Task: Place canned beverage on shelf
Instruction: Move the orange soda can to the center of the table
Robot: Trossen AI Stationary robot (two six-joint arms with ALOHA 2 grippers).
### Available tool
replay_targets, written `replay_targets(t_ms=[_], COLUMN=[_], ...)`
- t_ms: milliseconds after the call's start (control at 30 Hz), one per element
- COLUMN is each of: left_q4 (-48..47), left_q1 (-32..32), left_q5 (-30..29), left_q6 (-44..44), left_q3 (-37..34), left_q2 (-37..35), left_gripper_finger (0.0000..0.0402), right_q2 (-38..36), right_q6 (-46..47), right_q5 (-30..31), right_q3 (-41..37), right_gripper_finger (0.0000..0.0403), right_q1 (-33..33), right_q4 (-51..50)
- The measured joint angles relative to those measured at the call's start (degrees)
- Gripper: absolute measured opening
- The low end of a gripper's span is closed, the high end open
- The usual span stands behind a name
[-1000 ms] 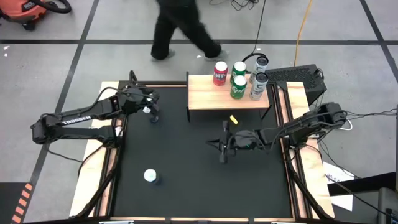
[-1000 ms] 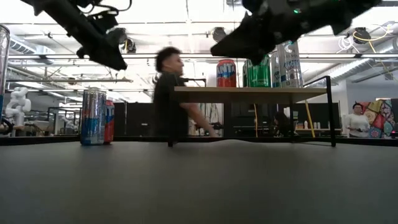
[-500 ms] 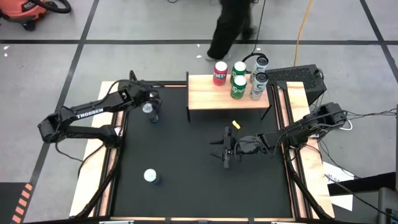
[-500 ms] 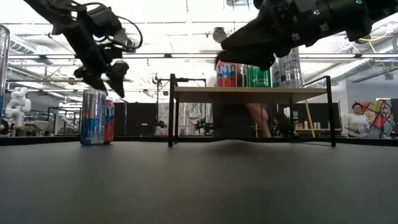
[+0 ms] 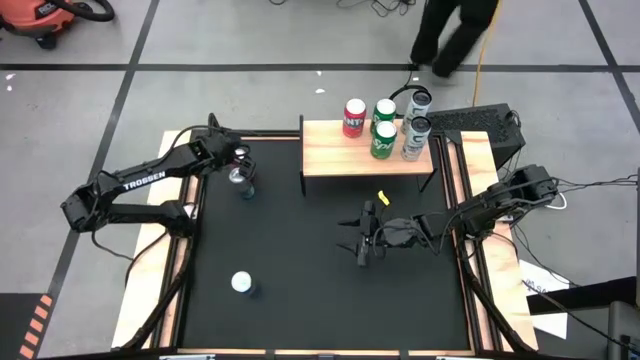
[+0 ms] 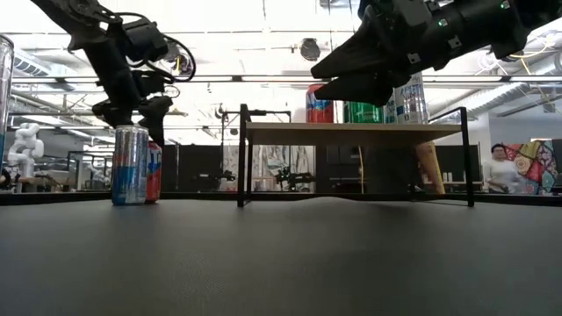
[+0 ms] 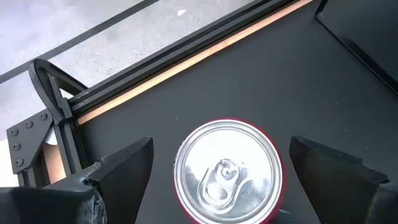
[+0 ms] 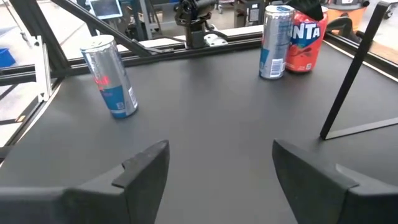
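Observation:
A red canned beverage [image 7: 227,171] stands upright on the black table at its far left, next to a slim silver-blue can [image 8: 277,40]. My left gripper [image 5: 240,168] hangs open just above the red can, with one finger on either side of the can's top and a gap on both sides. The shelf [image 5: 330,158], a wood-topped platform on black legs, stands at the table's far middle and carries several cans [image 5: 383,140]. My right gripper [image 5: 362,235] is open in the air over the table's middle, with nothing between its fingers.
Another slim silver-blue can [image 5: 241,283] stands alone near the table's near left. The shelf's black legs [image 6: 241,154] reach down to the table. A person [image 5: 450,30] walks on the floor beyond the far edge. Bare black table lies between the grippers.
My left gripper has come down toward the two cans at the far left and opened, its fingers now on either side of the red can's top. My right gripper has opened over the table's middle. The person behind the table has walked to the right.

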Motion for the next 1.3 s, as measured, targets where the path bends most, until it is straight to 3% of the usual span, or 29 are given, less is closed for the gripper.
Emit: replay_targets(t_ms=[433,633,900,1133,1300], left_q4=[-0.4,0.8,0.6,-1.6,-6.5], left_q1=[0.0,0.0,-1.1,-7.5,-16.2], left_q5=[0.3,0.3,0.9,3.1,4.0], left_q6=[1.3,1.9,3.4,1.6,-3.8], left_q3=[-0.1,0.0,0.1,1.5,1.5], left_q2=[9.5,9.9,9.4,3.8,0.5], left_gripper_finger=[0.0351,0.0301,0.029,0.029,0.029], right_q2=[0.0,0.0,0.0,0.0,0.0], right_q6=[0.0,0.0,0.0,0.1,1.5], right_q5=[-0.1,-0.1,-0.1,-0.1,-0.1], right_q3=[0.0,0.0,0.0,0.0,0.0], right_gripper_finger=[0.0267,0.0267,0.0267,0.0267,0.0267], right_q1=[0.0,0.0,0.0,0.0,0.0], right_q4=[0.0,0.0,0.0,0.0,0.0])
